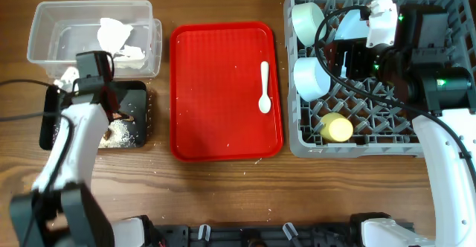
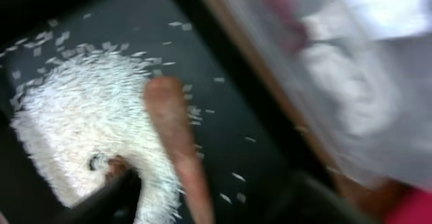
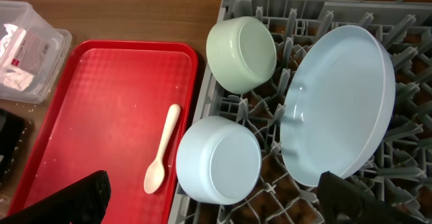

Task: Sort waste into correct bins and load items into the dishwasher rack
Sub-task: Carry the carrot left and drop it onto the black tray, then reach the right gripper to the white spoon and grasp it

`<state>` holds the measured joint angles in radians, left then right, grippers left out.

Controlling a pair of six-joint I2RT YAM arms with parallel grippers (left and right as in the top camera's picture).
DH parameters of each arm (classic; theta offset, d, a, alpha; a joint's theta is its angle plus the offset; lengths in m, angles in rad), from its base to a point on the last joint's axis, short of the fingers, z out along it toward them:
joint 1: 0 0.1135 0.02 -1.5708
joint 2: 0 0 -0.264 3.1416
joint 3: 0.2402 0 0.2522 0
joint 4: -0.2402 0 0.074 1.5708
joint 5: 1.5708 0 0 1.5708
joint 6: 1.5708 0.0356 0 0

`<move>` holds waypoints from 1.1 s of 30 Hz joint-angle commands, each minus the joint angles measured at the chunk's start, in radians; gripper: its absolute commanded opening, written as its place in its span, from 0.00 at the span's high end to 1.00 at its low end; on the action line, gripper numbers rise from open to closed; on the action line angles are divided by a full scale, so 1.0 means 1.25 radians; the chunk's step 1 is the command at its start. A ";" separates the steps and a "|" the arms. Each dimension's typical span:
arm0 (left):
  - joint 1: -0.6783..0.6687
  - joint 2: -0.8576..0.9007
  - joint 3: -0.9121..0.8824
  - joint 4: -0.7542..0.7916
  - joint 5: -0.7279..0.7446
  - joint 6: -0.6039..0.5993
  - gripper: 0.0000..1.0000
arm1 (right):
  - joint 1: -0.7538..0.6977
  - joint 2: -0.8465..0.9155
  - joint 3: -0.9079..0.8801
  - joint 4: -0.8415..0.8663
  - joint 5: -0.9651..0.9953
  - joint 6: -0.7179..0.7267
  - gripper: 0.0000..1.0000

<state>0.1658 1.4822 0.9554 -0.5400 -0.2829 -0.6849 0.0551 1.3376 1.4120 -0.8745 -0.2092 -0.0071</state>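
My left gripper (image 1: 117, 111) hangs open over the black tray (image 1: 138, 92). In the blurred left wrist view its fingers (image 2: 209, 207) straddle the long brown food stick (image 2: 177, 136), which lies on the tray beside a pile of white rice-like crumbs (image 2: 81, 116) and a small brown lump (image 2: 116, 166). The crumpled white napkin (image 1: 115, 33) lies in the clear tub (image 1: 44, 24). My right gripper (image 1: 343, 53) is wide open and empty above the grey rack (image 1: 372, 149). The rack holds the mint bowl (image 3: 241, 54), the light blue bowl (image 3: 219, 160), the pale-blue plate (image 3: 341, 99) and the yellow cup (image 1: 338, 128).
The flat red tray (image 1: 216, 91) lies between the bins and the rack, with the white spoon (image 1: 265, 87) near its right edge and a few crumbs on it. The spoon also shows in the right wrist view (image 3: 162, 150). Black cables run over the rack.
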 commanded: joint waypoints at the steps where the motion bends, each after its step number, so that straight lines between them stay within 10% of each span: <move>1: 0.006 -0.111 0.018 -0.011 0.271 0.231 0.18 | -0.002 -0.007 -0.002 0.006 -0.008 0.004 0.00; 10: -0.070 -0.182 0.018 -0.026 0.531 0.375 0.01 | -0.002 -0.079 -0.002 -0.007 -0.015 -0.033 0.00; 17: -0.235 -0.149 0.018 0.047 0.407 0.347 0.00 | -0.002 -0.073 -0.002 -0.015 -0.121 0.008 0.00; 33: -0.023 -0.200 0.070 -0.112 0.350 0.306 0.00 | 0.325 0.267 -0.002 0.146 0.161 0.300 0.27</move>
<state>0.0536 1.2461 1.0225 -0.6544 0.1795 -0.2665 0.4599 1.5841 1.4120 -0.6991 -0.1188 0.2897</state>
